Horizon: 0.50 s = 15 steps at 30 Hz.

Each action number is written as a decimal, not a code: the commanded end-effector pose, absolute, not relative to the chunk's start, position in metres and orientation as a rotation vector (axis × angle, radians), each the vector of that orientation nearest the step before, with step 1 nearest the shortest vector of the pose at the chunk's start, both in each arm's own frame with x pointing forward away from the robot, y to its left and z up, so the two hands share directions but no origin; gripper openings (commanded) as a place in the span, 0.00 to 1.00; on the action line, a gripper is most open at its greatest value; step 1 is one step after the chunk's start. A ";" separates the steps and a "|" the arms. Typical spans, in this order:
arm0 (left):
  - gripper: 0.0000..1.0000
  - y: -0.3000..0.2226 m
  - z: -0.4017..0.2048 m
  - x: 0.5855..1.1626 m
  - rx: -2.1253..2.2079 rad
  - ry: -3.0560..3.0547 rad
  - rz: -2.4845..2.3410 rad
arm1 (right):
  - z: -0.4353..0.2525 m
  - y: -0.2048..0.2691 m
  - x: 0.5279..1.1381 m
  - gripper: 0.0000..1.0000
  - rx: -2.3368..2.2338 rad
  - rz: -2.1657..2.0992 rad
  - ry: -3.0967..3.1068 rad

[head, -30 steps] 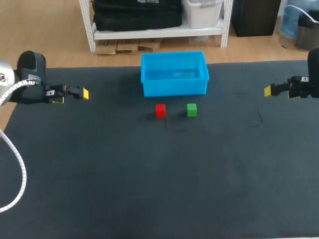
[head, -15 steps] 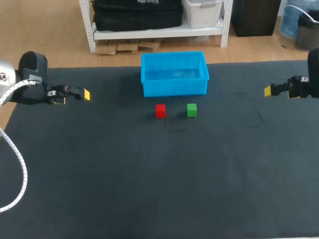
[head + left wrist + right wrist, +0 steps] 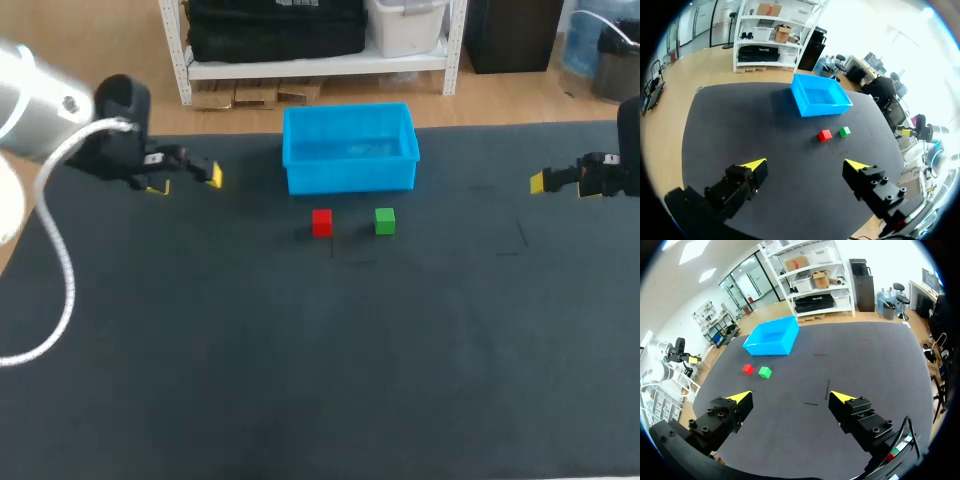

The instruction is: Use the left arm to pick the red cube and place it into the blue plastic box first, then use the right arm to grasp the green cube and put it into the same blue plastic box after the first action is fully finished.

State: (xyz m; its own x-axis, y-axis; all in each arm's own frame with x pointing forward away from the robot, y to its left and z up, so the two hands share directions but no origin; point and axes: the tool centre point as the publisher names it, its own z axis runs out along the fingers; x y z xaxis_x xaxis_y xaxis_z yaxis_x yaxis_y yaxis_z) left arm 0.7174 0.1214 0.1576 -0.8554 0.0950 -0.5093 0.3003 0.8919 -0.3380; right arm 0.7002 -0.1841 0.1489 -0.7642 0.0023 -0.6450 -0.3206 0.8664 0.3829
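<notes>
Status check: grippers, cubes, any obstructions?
Left gripper open, empty. Right gripper open, empty. Red cube, green cube on table before the box, neither picked. Nothing between left gripper and red cube.

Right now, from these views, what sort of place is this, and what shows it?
Probably a robotics lab bench: a left gripper and right gripper with yellow tips hang over a dark table, where a red cube, green cube and blue plastic box sit.

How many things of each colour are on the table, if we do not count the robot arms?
Red: 1, the red cube
Green: 1, the green cube
Blue: 1, the blue plastic box
Total: 3
</notes>
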 end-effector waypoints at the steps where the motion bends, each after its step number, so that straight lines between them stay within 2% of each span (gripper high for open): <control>1: 1.00 0.098 0.152 0.734 0.271 2.688 -0.394 | 0.149 -0.184 0.700 1.00 -0.230 0.634 2.372; 15: 1.00 0.085 0.148 0.734 0.268 2.734 -0.409 | 0.149 -0.184 0.700 1.00 -0.230 0.634 2.372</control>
State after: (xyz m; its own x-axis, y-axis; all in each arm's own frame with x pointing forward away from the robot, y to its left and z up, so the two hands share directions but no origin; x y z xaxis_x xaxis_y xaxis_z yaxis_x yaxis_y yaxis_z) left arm 0.7318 0.0872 0.1469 -0.9136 0.1305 -0.3850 0.2441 0.9335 -0.2627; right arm 0.7002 -0.1841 0.1489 -0.7642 0.0022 -0.6450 -0.3207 0.8664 0.3829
